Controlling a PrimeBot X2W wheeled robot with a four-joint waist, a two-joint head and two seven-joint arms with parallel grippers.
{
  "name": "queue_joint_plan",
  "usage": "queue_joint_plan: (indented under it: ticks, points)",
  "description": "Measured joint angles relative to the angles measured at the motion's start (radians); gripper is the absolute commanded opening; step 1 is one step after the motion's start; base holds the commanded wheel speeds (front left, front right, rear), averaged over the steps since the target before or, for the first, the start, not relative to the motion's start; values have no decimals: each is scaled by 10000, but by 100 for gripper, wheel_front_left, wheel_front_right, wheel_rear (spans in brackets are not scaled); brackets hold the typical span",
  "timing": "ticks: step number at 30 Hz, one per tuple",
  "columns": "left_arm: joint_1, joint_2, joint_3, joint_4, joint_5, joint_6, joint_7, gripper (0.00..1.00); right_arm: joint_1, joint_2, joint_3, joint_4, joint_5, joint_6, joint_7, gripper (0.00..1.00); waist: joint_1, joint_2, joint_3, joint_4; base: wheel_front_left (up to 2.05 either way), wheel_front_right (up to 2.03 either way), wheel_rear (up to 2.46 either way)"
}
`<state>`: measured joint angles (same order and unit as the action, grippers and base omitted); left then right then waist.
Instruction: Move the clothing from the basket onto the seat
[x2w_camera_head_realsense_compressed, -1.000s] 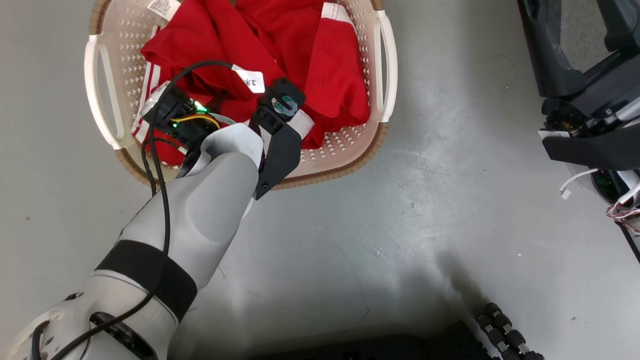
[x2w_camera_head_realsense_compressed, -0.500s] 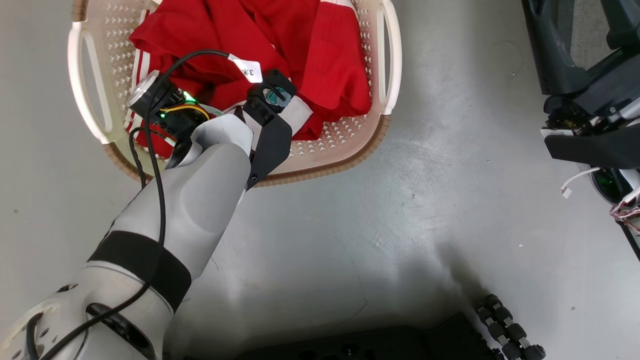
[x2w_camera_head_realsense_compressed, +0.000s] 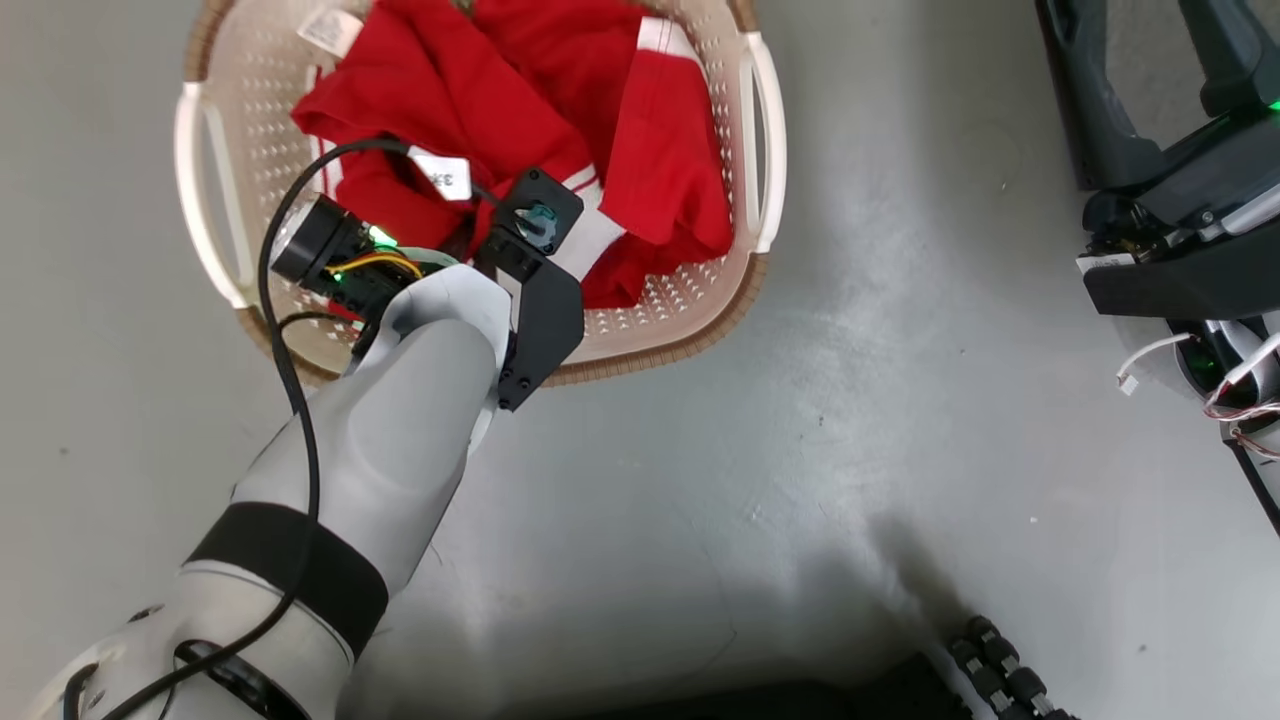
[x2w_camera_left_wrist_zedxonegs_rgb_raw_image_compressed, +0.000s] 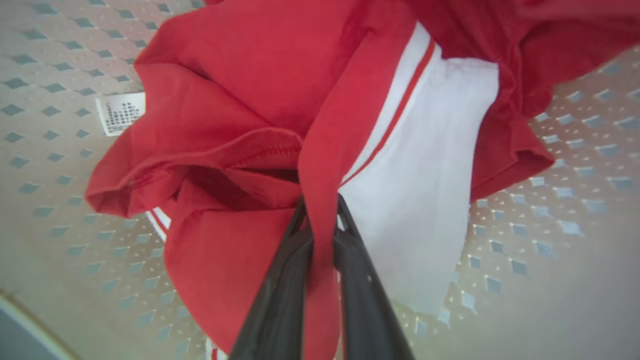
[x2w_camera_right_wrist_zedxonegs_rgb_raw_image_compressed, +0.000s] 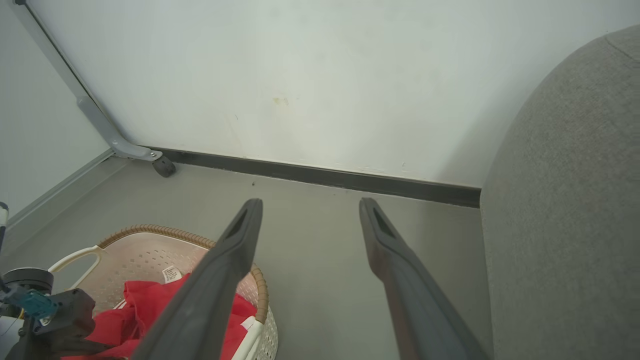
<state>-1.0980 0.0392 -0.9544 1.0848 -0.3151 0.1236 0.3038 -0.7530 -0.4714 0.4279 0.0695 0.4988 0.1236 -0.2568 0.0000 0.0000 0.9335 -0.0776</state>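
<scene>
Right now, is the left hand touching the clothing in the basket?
Touching. The left wrist view shows the left hand closed on a red fold of the clothing.

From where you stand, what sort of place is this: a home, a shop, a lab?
Probably a staged living-room corner rather than a lived-in home: a laundry basket of red clothes stands on a bare grey floor, near a grey couch and a plain white wall.

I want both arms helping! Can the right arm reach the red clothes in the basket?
Probably yes: the basket is open-topped and the clothing shows bare cloth, though the left pincer, shut on a fold, crowds it.
</scene>
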Motion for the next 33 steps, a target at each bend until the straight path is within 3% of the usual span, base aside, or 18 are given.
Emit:
queue_joint_plan:
  ticks: [11, 17, 30, 33]
  points:
    - [848, -8, 765, -928, -1047, 0, -1726, 0, 282, -44, 65, 953, 136, 0, 0, 100, 0, 0, -1329, 205, 0, 0, 0]
    - [1846, -17, 1923, -1749, -2485, 0, -3060, 0, 839, -29, 109, 1515, 203, 0, 2, 100, -1, -1, -2291, 420, 0, 0, 0]
    - [3405, -27, 2270, -2180, -3267, 0, -5507, 0, 1711, 380, 242, 2408, 203, 0, 2, 100, -2, -1, -4146, 923, 0, 0, 0]
    - [3684, -31, 2343, -2213, -3471, 0, -5565, 0, 1872, 552, 261, 2652, 203, 0, 2, 100, -2, -1, -4583, 1023, 0, 0, 0]
